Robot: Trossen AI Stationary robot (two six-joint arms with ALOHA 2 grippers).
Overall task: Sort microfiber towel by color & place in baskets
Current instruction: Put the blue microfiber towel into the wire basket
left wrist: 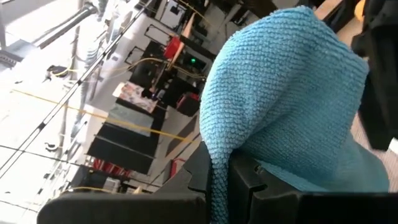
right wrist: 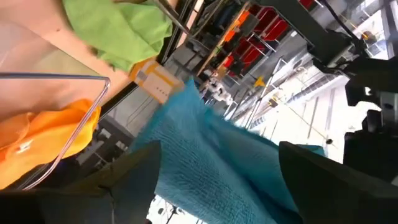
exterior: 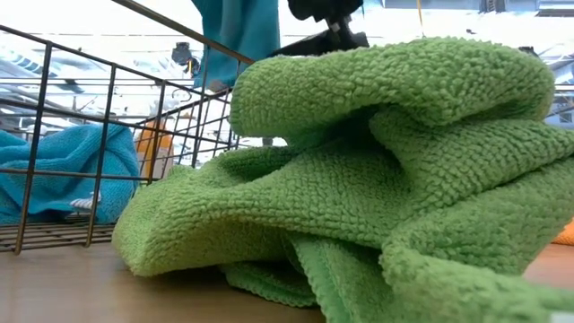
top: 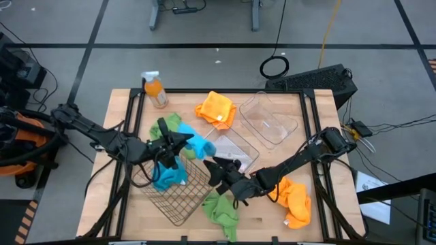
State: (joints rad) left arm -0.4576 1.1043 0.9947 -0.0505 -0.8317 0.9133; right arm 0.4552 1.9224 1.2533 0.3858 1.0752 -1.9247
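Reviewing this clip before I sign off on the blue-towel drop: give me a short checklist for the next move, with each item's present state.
1. Left gripper shut on the blue towel: ok.
2. Held towel hangs over the wire basket: ok, judged from the high view.
3. Second blue towel already in that basket: ok.
4. Right gripper, fingers open, stands apart from the held towel: cannot tell; it is very near it.
5. Green towel on the table by the basket, not yet sorted: not ok.
6. Clear tubs free of blue cloth: ok.
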